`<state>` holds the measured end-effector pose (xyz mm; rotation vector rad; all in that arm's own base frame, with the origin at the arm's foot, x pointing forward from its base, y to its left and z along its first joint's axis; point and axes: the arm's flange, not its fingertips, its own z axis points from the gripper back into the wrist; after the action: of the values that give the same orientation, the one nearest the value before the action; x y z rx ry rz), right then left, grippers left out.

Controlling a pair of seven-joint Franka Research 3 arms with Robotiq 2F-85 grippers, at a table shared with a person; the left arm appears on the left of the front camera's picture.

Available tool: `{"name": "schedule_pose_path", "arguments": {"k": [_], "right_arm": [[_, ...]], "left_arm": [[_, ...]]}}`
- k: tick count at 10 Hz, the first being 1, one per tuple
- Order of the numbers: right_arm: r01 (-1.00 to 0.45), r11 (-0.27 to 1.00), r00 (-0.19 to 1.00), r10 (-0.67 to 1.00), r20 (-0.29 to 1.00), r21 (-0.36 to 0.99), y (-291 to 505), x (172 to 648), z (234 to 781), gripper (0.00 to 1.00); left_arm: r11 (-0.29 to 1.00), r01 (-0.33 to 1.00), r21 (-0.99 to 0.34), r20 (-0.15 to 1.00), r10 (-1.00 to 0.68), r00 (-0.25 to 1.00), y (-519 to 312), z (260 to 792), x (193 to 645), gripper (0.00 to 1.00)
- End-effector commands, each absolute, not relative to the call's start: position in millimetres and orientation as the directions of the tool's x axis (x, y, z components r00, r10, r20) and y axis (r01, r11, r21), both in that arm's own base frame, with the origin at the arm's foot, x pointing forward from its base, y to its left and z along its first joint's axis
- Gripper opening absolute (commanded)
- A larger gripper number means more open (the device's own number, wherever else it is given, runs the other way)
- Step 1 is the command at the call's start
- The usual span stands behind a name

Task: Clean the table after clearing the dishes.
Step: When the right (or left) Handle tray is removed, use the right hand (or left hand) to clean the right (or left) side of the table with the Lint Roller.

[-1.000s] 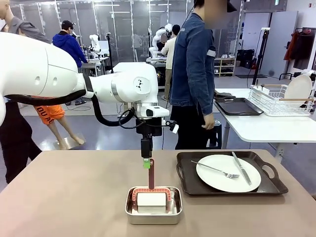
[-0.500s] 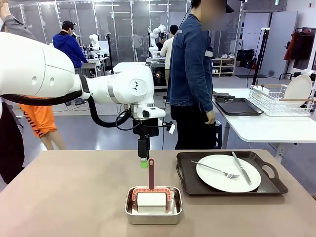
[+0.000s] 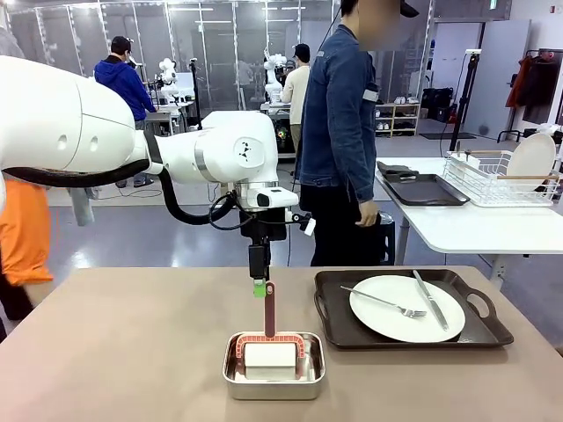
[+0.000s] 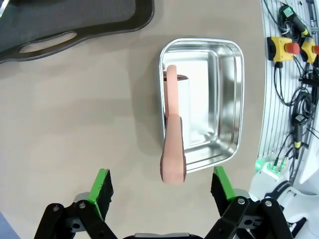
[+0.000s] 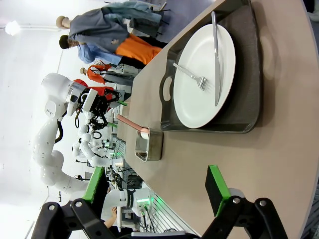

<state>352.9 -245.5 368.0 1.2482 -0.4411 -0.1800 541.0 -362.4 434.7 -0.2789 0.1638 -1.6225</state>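
Note:
The beige table (image 3: 132, 352) carries a dark brown tray (image 3: 332, 332) with a white plate (image 3: 406, 308), a fork (image 3: 387, 303) and a knife (image 3: 431, 299). A pink-handled cleaning tool (image 3: 269, 309) stands upright in a small steel pan (image 3: 274, 380). My left gripper (image 3: 259, 287) hangs right at the handle's top. In the left wrist view, the left gripper (image 4: 162, 185) is open, the handle (image 4: 172, 149) between its green pads without touching. My right gripper (image 5: 154, 191) is open and empty above the table, looking at the plate (image 5: 204, 74) from the side.
A person in a denim jacket (image 3: 339, 132) stands at the table's far edge, behind the tray. To the right stands a white table (image 3: 475, 229) with a wire rack (image 3: 501, 180) and dark trays (image 3: 422, 189). Bare tabletop lies left of the pan.
My left gripper's jaws have spread slightly and the arm has shifted a little around the handle's top. The tool still stands in the pan. People behind have moved.

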Motion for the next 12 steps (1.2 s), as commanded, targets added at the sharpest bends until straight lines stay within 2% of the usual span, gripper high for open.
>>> {"name": "schedule_pose_path", "arguments": {"k": [1,3,4,5,6,7,8,10,12], "right_arm": [[-0.108,0.307,0.902,-0.370,0.223,0.946,-245,352,372,1.00],[-0.108,0.307,0.902,-0.370,0.223,0.946,-245,352,372,1.00],[-0.108,0.307,0.902,-0.370,0.223,0.946,-245,352,372,1.00],[-0.108,0.307,0.902,-0.370,0.223,0.946,-245,352,372,1.00],[-0.108,0.307,0.902,-0.370,0.223,0.946,-245,352,372,1.00],[-0.108,0.307,0.902,-0.370,0.223,0.946,-245,352,372,1.00],[-0.108,0.307,0.902,-0.370,0.223,0.946,-245,352,372,1.00],[-0.108,0.307,0.902,-0.370,0.223,0.946,-245,352,372,1.00],[-0.108,0.307,0.902,-0.370,0.223,0.946,-245,352,372,1.00]], "left_arm": [[-0.072,0.956,-0.285,0.078,-0.996,-0.051,-361,437,541,1.00],[-0.073,0.959,-0.273,0.080,-0.995,-0.053,-362,435,541,1.00],[0.041,0.954,-0.296,0.164,-0.982,0.093,-327,471,543,1.00],[0.140,0.911,-0.388,0.273,-0.927,0.259,-279,497,541,1.00],[0.277,0.858,-0.432,0.313,-0.846,0.431,-222,515,533,1.00],[0.396,0.788,-0.472,0.373,-0.720,0.585,-156,531,514,1.00],[0.456,0.740,-0.494,0.452,-0.593,0.667,-105,536,489,1.00],[0.548,0.642,-0.536,0.527,-0.378,0.761,-15,519,442,1.00],[0.584,0.553,-0.594,0.610,-0.122,0.783,62,490,391,1.00]]}}
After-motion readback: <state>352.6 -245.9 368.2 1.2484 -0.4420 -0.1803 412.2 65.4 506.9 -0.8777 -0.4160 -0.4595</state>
